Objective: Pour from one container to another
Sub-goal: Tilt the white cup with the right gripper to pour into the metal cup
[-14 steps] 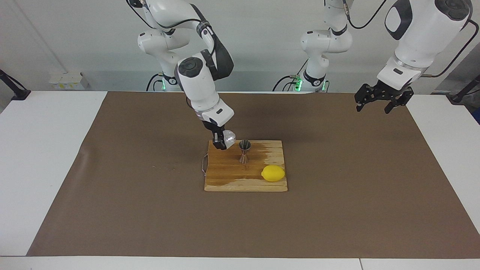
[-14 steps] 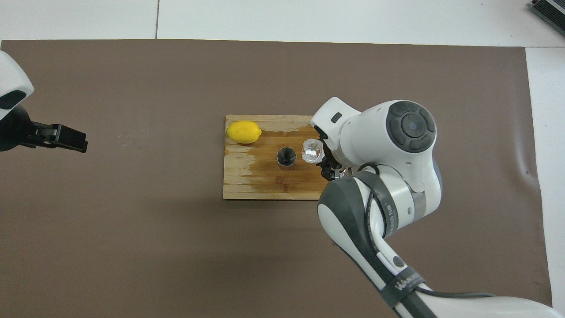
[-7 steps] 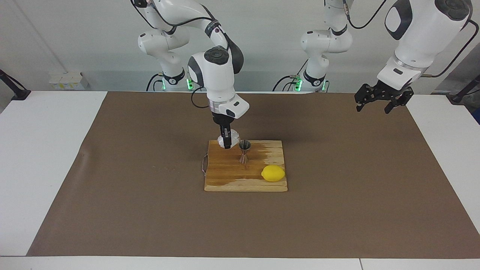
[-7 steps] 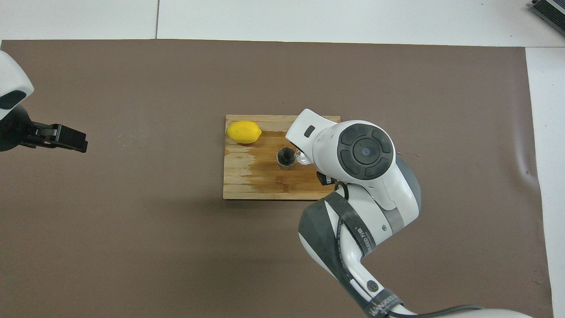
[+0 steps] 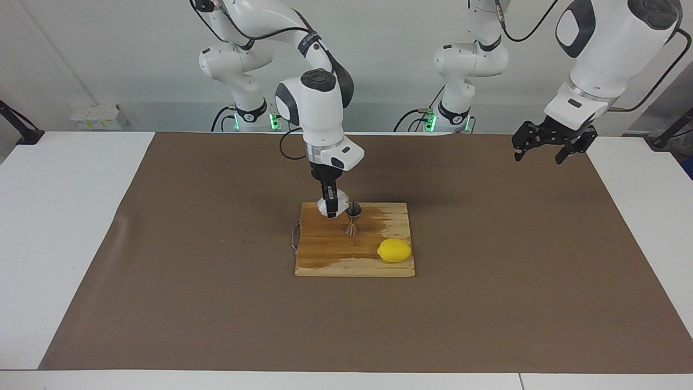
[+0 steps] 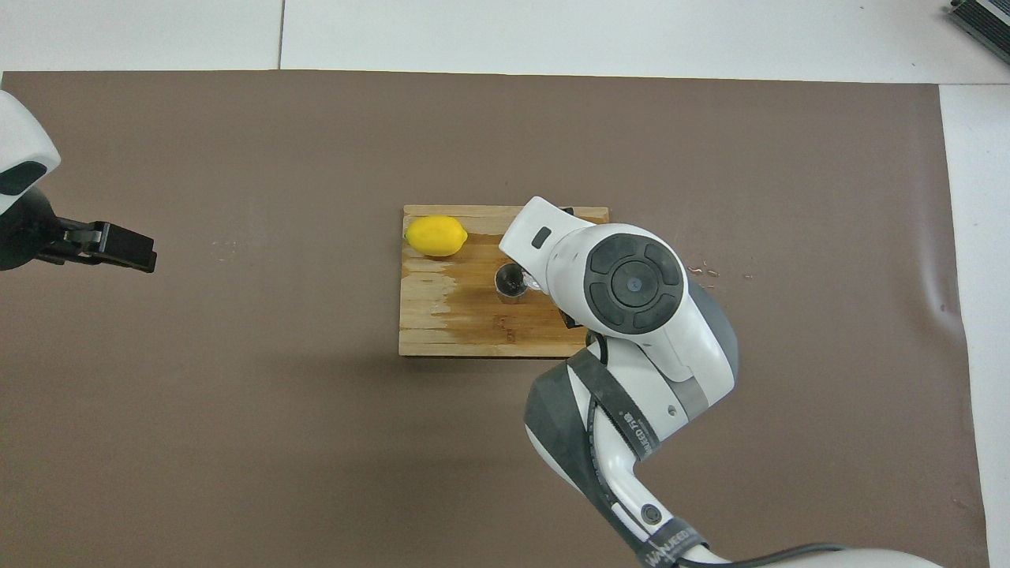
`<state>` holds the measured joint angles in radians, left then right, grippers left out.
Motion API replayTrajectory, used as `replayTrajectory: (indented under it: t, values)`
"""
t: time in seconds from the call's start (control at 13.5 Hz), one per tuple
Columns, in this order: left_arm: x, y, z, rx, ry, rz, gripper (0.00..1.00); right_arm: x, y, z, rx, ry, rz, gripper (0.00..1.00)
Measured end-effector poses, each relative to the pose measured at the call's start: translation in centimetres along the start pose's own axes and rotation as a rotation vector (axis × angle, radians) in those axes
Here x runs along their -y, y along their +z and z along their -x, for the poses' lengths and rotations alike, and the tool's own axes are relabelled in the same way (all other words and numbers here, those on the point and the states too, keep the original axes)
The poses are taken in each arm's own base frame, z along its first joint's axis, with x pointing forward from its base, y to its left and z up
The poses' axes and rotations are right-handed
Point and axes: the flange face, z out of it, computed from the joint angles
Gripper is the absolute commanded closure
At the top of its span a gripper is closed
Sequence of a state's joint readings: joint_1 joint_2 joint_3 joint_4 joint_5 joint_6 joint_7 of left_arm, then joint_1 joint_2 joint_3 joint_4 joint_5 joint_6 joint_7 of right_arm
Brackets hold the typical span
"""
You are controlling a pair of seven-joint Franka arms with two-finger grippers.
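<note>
Overhead, the left gripper (image 6: pixel 130 248) waits with fingers spread over the brown mat (image 6: pixel 237 394). Next, the jigger (image 6: pixel 511 282) stands on the board (image 6: pixel 458 323); the bent right arm's gripper (image 5: pixel 328 207) clamps the tipped cup (image 5: pixel 333 203) against its rim.

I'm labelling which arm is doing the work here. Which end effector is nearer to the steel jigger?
Right. The right end effector holds the cup beside the jigger; the left end effector waits over the mat at its own end.
</note>
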<state>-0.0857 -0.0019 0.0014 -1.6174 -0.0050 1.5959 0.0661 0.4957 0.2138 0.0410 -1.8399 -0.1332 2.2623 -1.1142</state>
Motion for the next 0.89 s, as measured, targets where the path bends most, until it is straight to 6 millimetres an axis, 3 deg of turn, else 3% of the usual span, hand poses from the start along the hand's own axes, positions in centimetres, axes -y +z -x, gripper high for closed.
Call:
replayTrajectory:
  t: [0.89]
  values:
    - [0.0,0.0,0.0,0.0,0.0,0.0,0.0,-0.06,0.11,-0.27,-0.002,-0.002,0.012,1.0]
